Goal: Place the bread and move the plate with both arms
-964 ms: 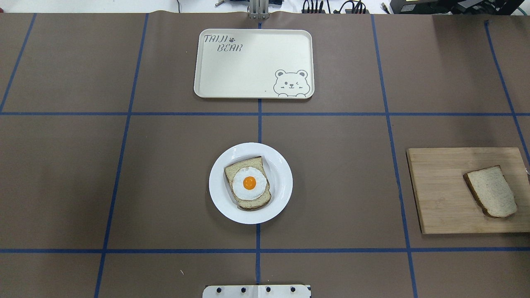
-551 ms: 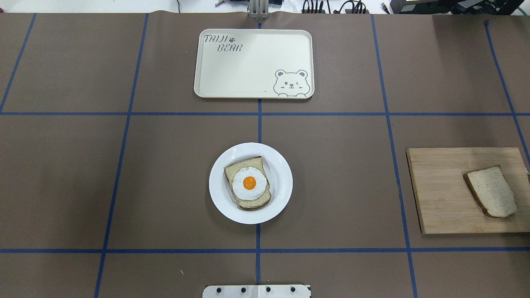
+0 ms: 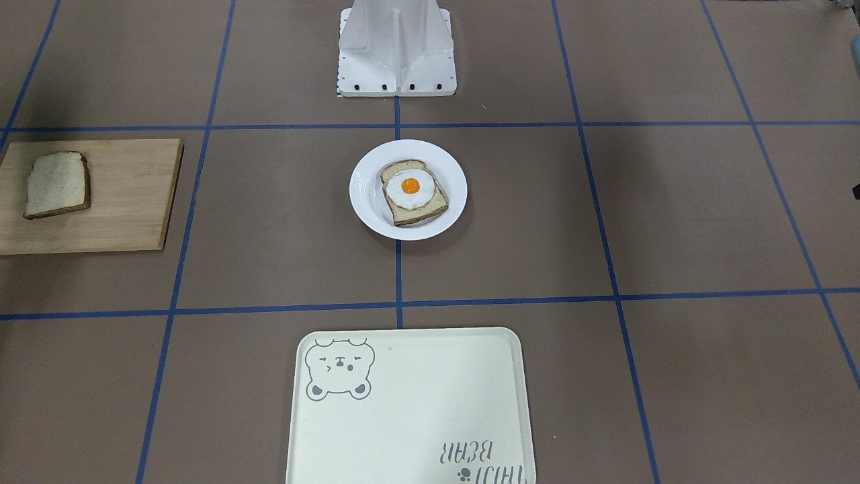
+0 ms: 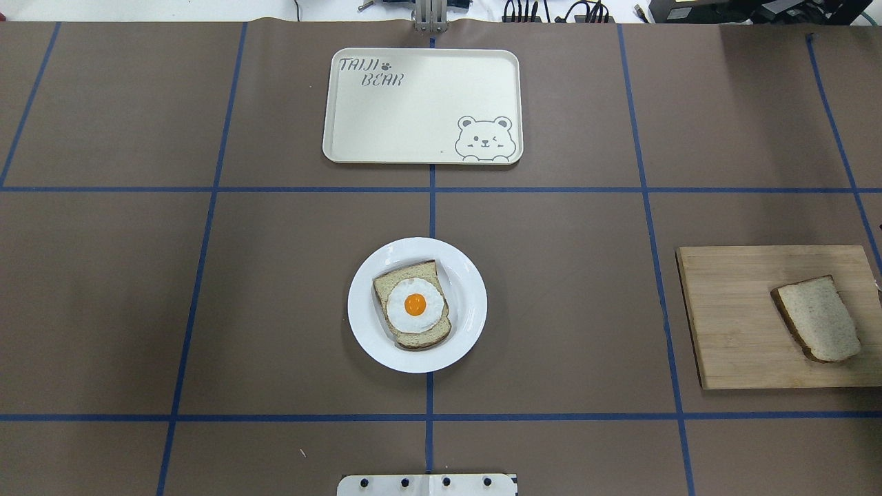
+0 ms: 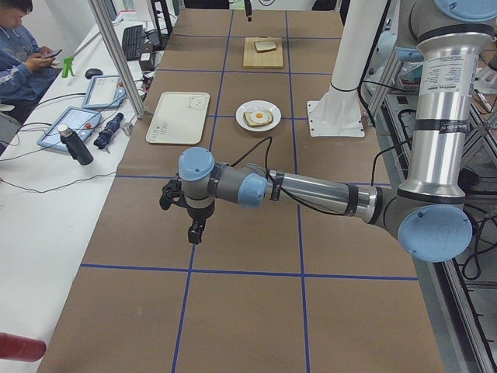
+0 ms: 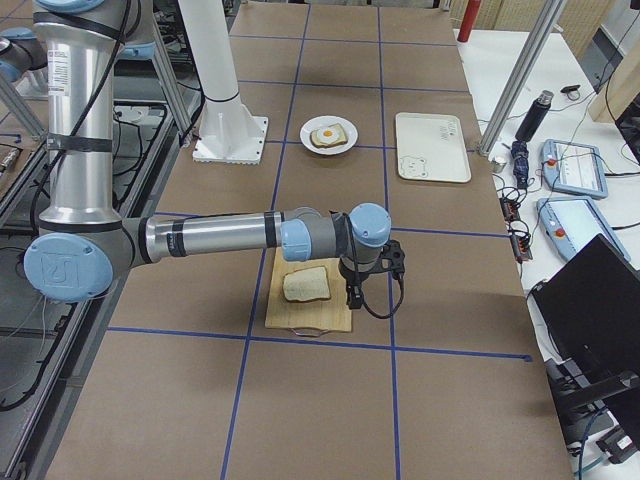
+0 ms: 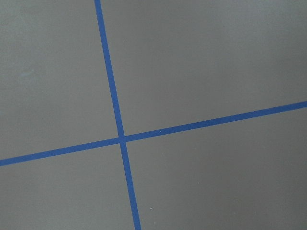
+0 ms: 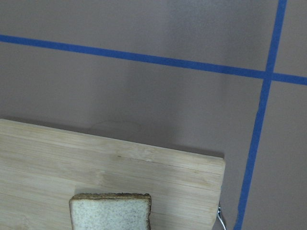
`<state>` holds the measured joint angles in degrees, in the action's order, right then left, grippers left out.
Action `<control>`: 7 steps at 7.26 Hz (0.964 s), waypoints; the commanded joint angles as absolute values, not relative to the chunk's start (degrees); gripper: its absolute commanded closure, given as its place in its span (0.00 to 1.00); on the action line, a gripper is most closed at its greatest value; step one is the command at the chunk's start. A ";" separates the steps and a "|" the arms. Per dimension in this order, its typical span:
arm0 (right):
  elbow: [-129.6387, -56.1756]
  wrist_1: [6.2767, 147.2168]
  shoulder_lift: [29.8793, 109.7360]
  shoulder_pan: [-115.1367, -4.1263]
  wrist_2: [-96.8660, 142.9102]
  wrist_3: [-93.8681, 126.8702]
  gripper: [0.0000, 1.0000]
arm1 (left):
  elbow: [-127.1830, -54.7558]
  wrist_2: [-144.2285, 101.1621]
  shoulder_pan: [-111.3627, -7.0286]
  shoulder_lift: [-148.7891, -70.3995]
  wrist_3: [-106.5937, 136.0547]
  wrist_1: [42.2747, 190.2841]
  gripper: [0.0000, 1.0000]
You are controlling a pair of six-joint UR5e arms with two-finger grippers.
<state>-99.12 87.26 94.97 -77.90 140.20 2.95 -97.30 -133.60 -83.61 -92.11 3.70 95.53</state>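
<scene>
The plain bread point(image 4: 820, 318) lies on a wooden cutting board point(image 4: 730, 317) at the table's right; it also shows in the front view point(image 3: 57, 183) and the right wrist view point(image 8: 110, 211). The white plate point(image 4: 472, 303) sits at the table's middle and holds a bread slice with a fried egg point(image 4: 415, 304). My right gripper point(image 6: 352, 298) hangs just beside the board's outer edge, close to the bread point(image 6: 306, 284). My left gripper point(image 5: 194, 229) hangs over bare table far to the left of the plate point(image 5: 242, 118). I cannot tell whether either gripper is open or shut.
A cream tray with a bear drawing point(image 4: 413, 110) lies beyond the plate at the table's far side. The white base stand point(image 3: 396, 47) is at the near edge. Blue tape lines cross the brown table cover. A seated person point(image 5: 19, 54) is past the far side.
</scene>
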 commanded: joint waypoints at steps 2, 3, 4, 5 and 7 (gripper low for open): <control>-98.09 83.50 96.94 -72.61 141.23 4.03 0.01 | -97.21 -133.51 -83.58 -92.37 3.69 95.54 0.01; -97.74 83.50 96.94 -70.42 141.07 4.74 0.02 | -97.38 -133.59 -83.58 -92.37 3.78 95.54 0.01; -96.60 82.89 96.77 -68.75 141.15 4.75 0.03 | -97.21 -133.59 -83.58 -92.37 3.78 95.54 0.01; -96.16 81.92 96.77 -67.60 141.15 5.01 0.03 | -97.21 -133.51 -83.58 -92.37 3.78 95.45 0.01; -89.24 77.82 94.66 -66.97 141.15 5.01 0.06 | -97.12 -133.59 -83.58 -92.29 3.69 95.54 0.01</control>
<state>-93.06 80.79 95.59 -67.50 141.18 4.96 -97.16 -133.57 -83.58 -92.36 3.76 95.52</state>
